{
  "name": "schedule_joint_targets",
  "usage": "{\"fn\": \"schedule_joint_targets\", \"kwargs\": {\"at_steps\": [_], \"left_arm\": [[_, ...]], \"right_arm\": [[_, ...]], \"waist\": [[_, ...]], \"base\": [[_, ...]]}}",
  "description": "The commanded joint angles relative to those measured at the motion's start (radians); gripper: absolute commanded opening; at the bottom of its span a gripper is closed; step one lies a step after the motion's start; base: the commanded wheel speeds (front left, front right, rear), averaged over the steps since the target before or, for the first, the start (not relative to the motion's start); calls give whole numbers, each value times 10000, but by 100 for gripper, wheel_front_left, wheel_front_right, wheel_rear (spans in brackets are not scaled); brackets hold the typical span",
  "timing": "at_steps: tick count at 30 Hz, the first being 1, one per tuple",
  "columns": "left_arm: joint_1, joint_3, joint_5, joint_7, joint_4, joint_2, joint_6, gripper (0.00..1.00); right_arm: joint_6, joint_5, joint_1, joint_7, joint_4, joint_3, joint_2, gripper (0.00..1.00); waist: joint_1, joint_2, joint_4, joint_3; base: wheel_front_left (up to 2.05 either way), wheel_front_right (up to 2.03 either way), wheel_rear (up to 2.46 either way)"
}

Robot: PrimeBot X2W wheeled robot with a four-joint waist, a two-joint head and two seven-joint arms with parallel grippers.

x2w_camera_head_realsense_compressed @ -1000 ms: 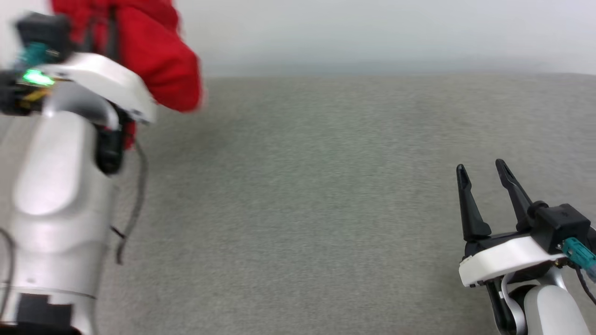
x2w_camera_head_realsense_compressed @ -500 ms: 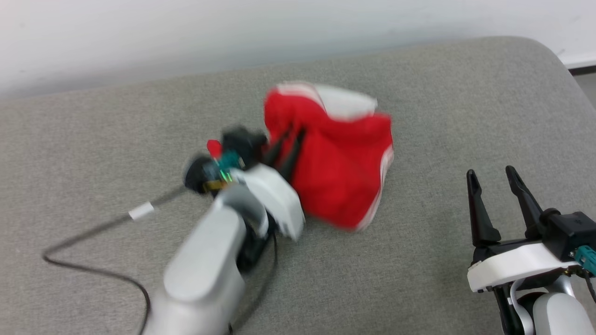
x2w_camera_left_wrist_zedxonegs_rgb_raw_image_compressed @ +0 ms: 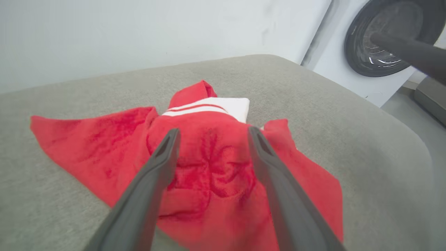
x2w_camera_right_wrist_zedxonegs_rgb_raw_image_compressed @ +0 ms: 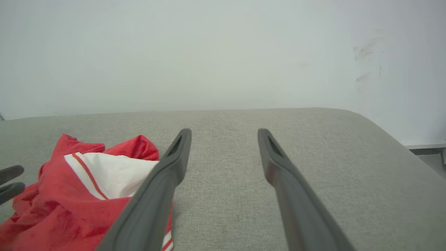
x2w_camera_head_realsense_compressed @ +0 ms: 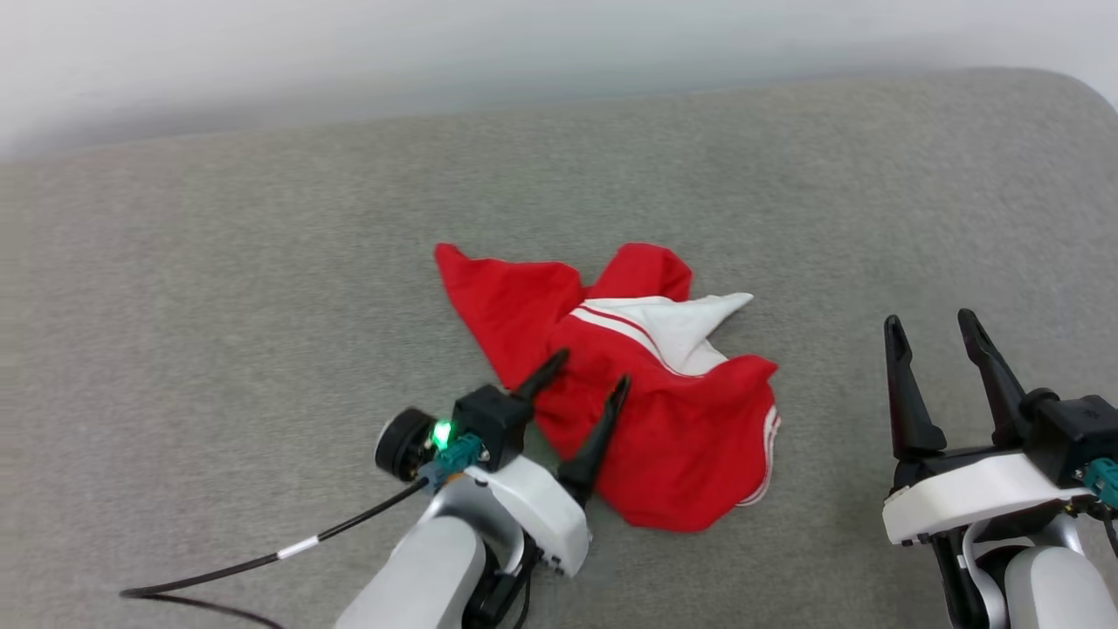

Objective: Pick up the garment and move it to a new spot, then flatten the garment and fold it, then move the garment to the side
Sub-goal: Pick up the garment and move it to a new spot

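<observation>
The garment [x2w_camera_head_realsense_compressed: 664,419] lies crumpled in a heap on the grey padded table [x2w_camera_head_realsense_compressed: 262,306], red cloth with a white sleeve and striped trim on top. Its print is hidden in the folds. My left gripper [x2w_camera_head_realsense_compressed: 591,367] hovers over the heap's near left part, open, with nothing between its fingers. In the left wrist view the garment [x2w_camera_left_wrist_zedxonegs_rgb_raw_image_compressed: 209,174] spreads below the left gripper [x2w_camera_left_wrist_zedxonegs_rgb_raw_image_compressed: 212,134]. My right gripper [x2w_camera_head_realsense_compressed: 930,321] stands open at the lower right, apart from the cloth. The right wrist view shows the garment [x2w_camera_right_wrist_zedxonegs_rgb_raw_image_compressed: 69,188] to the left of the right gripper [x2w_camera_right_wrist_zedxonegs_rgb_raw_image_compressed: 224,134].
A black cable [x2w_camera_head_realsense_compressed: 262,559] trails from my left wrist across the table's near left. A washing machine [x2w_camera_left_wrist_zedxonegs_rgb_raw_image_compressed: 379,45] with a dark round door stands beyond the table's rounded end. A pale wall [x2w_camera_head_realsense_compressed: 559,52] runs behind the table.
My left gripper held the garment up, brought it down onto the table and opened, leaving it in a heap. The head camera shifted. The right gripper stayed open.
</observation>
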State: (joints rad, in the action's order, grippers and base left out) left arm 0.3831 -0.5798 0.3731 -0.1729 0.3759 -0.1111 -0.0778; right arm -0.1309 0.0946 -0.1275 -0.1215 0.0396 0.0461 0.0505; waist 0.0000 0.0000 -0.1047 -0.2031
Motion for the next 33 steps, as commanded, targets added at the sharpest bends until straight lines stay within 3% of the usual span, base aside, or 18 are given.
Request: {"fn": "schedule_joint_targets", "kwargs": {"at_steps": [1, 12, 13, 18, 26, 33], "left_arm": [[222, 72, -41, -224, -194, 50, 84, 100], [76, 1498, 16, -864, -1072, -187, 1293, 100], [-153, 1912, 107, -896, -1166, -312, 1570, 100], [-925, 2831, 218, -933, -1262, -800, 2026, 100], [-2092, 2974, 79, -849, -1436, -1438, 2064, 100], [-2386, 2700, 23, -626, -1719, -1487, 2085, 100]], "right_arm": [[3, -62, -8, 44, -7, 23, 0, 100], [3, -160, 306, 313, -123, 302, 0, 100], [3, -176, 398, 350, -159, 357, 1, 100], [3, -226, 623, 478, -185, 411, 0, 100], [3, -116, 1124, 657, -160, 233, 0, 100], [3, 5, 1503, 812, -231, 142, 0, 100]], "waist": [[0, 0, 325, 231], [0, 0, 1084, 846], [0, 0, 1183, 931], [0, 0, 1287, 1197], [0, 0, 1252, 1744], [0, 0, 1235, 2058]], "base": [[0, 0, 0], [0, 0, 0], [0, 0, 0], [0, 0, 0], [0, 0, 0], [0, 0, 0]]}}
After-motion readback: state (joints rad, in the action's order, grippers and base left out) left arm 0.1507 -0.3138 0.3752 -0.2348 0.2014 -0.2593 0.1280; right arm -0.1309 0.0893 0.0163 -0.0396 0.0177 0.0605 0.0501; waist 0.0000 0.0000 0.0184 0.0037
